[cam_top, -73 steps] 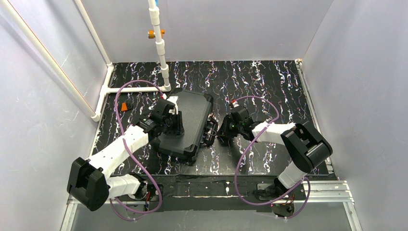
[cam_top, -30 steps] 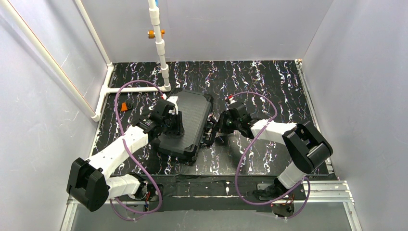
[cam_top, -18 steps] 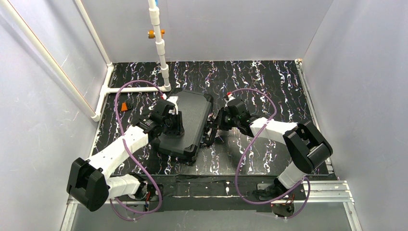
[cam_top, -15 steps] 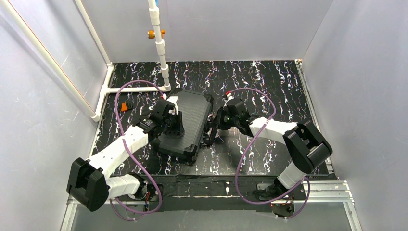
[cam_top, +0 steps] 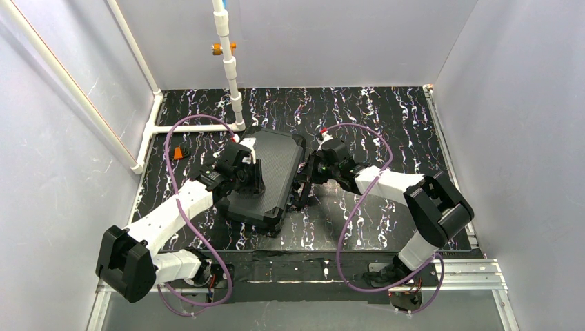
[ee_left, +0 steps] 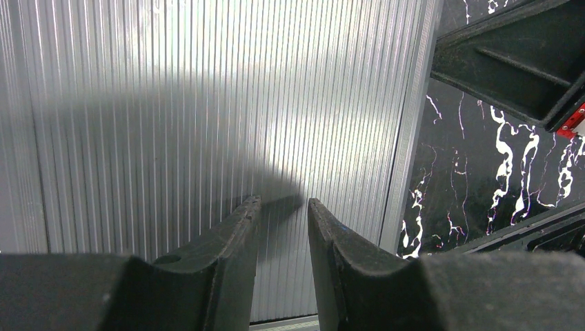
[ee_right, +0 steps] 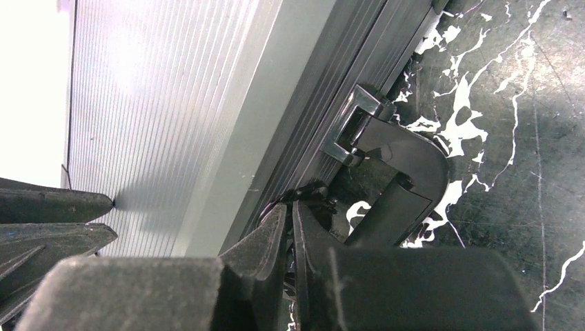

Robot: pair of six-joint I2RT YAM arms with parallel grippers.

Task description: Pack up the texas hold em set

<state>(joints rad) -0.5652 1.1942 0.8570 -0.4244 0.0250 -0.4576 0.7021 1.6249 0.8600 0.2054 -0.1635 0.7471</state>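
The black ribbed case of the texas hold em set lies closed on the marbled table; chips, decks and discs are hidden. My left gripper rests on the lid, jaws slightly apart with nothing between them. My right gripper is at the case's right side by the handle and a metal bracket. Its jaws are pressed together against the case's edge seam. The lid also shows in the right wrist view.
A white pipe stands at the back left beside the case. A small orange object lies by the left wall. Grey walls enclose the table on three sides. My right arm shows in the left wrist view.
My right gripper has moved left and up against the case's handle side. The left gripper and the case have not moved.
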